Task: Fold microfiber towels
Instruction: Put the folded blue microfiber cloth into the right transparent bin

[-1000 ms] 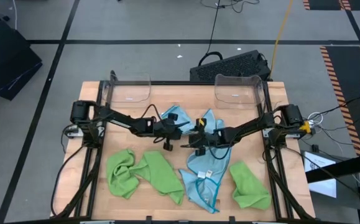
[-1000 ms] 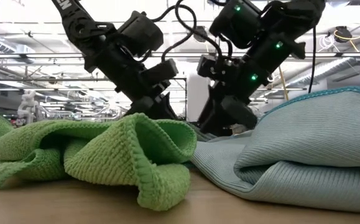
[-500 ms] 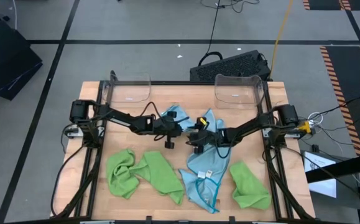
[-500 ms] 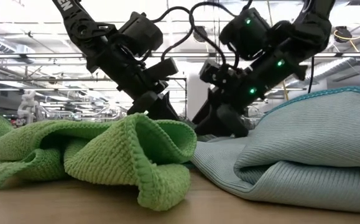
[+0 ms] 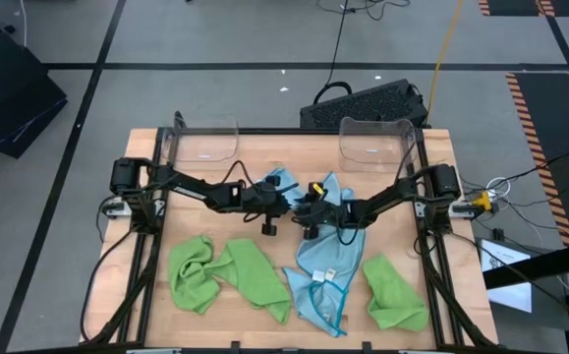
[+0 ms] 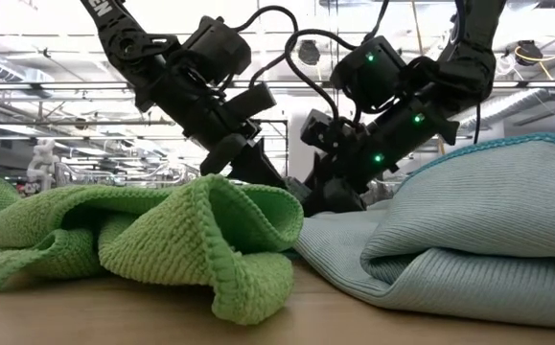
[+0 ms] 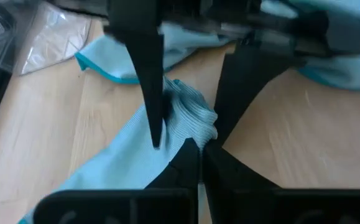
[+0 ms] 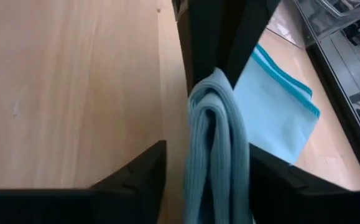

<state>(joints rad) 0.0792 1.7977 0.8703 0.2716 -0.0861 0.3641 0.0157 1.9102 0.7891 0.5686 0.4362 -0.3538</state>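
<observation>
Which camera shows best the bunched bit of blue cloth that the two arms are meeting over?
The right wrist view: the blue towel's gathered fold fills it, hanging between that arm's fingers. The left wrist view shows the same bunch smaller. The high view shows only a speck; the low view hides it behind a green towel.

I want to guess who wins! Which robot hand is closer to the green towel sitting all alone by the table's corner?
The right hand. That green towel lies on its side of the table, beyond the blue towel. The left hand is farther away across the middle.

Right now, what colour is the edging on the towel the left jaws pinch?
Darker teal on the light blue towel; clearest in the left wrist view.
</observation>
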